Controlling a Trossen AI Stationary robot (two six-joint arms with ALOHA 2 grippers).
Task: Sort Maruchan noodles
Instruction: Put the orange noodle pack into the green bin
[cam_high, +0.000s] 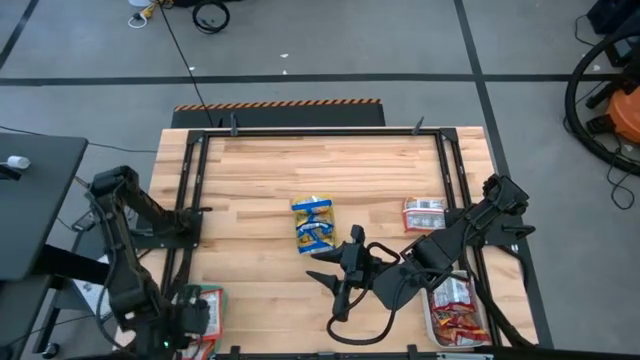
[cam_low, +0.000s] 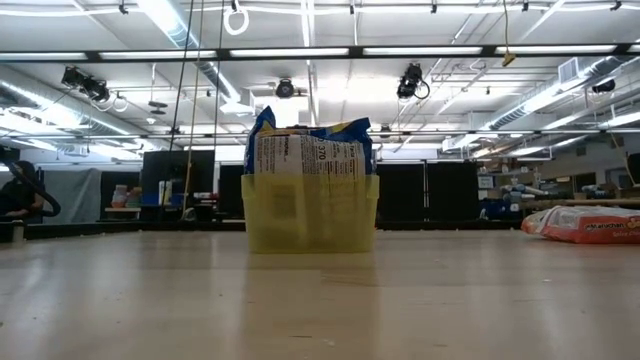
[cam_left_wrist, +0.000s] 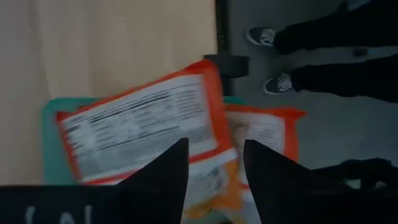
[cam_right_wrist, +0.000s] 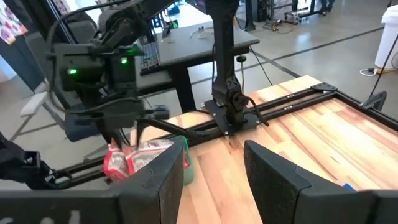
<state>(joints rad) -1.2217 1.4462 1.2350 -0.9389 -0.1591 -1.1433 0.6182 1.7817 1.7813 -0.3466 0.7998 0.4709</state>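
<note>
Noodle packets in orange-red (cam_left_wrist: 146, 127) lie stacked in a green tray (cam_left_wrist: 51, 140) at the table's (cam_high: 260, 170) near-left corner, right under the left gripper (cam_left_wrist: 214, 165), whose jaws stand apart with nothing between them, though the arm hides most of that tray from above. Near the table's middle the right gripper (cam_high: 335, 275) hangs with jaws apart and empty, just short of a yellow bin of blue packets. Farther right lie a silver-white packet (cam_high: 424, 213) and a tray of more packets (cam_high: 458, 312), cut off by the right arm.
</note>
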